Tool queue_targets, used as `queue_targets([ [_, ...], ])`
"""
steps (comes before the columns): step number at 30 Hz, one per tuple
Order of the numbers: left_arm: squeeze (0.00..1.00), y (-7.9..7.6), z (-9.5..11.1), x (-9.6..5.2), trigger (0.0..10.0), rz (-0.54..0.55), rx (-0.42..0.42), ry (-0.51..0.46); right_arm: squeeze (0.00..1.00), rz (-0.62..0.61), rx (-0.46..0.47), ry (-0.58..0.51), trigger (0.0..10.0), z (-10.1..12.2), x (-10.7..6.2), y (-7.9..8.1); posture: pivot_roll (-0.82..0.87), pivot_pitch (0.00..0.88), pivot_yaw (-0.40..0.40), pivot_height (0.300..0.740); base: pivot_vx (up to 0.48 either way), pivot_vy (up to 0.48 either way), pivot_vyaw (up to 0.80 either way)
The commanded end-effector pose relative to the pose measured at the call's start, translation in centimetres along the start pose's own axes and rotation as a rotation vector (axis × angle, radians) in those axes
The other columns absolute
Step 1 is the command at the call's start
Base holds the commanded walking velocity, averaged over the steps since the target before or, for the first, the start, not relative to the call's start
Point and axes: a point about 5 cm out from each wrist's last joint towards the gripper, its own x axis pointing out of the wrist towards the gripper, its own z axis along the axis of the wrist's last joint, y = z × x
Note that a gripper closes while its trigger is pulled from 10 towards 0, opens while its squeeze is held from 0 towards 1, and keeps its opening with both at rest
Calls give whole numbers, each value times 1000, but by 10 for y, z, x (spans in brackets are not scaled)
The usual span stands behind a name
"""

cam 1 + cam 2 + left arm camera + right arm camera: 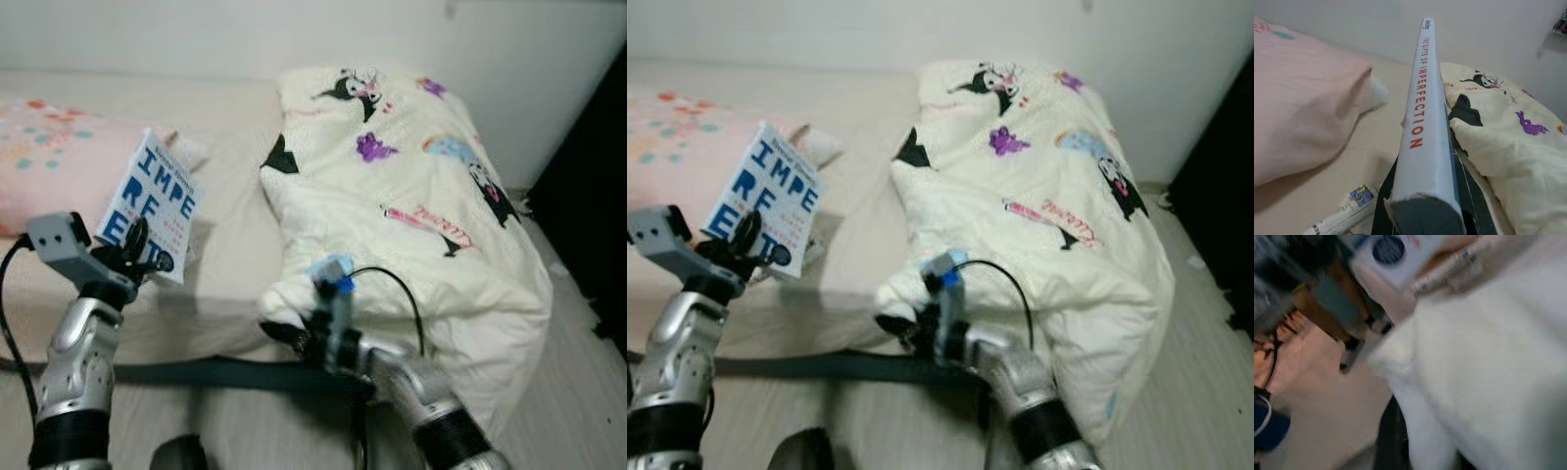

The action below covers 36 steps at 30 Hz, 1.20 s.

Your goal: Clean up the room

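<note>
Your bed (235, 245) is not yet tidy. The cream cartoon-print quilt (411, 196) lies bunched over its right half, spilling off the edge towards the floor, and the pink pillow (49, 166) sits at the left. I judge the task early: one item is lifted, the bedding is unsorted.

Your right gripper (284, 328) is at the quilt's lower left corner; in the right wrist view white fabric lies between and over the fingers, so they look clamped on it — though blur prevents certainty.

Your left gripper (137, 250) holds a white book (157, 206) upright above the mattress, fingers closed on its lower edge, spine facing the wrist camera. It needs a proper place.

A small printed tube (1342, 215) lies on the sheet beside the pillow — still to collect.
</note>
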Motion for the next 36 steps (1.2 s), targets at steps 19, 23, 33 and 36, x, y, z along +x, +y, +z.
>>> queue_targets([
  [19, 0, -15, -19, 5, 10000, -19, -51, -1, 1000, 445, -86, 297, 10000, -5, -40, 59, 6, 90, -27, 512, 0, 0, 0],
  [23, 0, -18, -21, 8, 10000, -24, -62, -4, 945, 393, -67, 228, 10000, 8, -52, 57, -5, 82, -25, 512, 0, 0, 0],
  [33, 0, -27, -24, 11, 10000, -44, -77, -4, 0, 258, 34, 210, 10000, -3, -70, 60, -23, 80, -18, 512, 0, 0, 0],
  [36, 0, -29, -26, 12, 10000, -51, -78, -3, 0, 302, 25, 102, 10000, 9, -74, 66, -23, 75, -18, 512, 0, 0, 0],
])
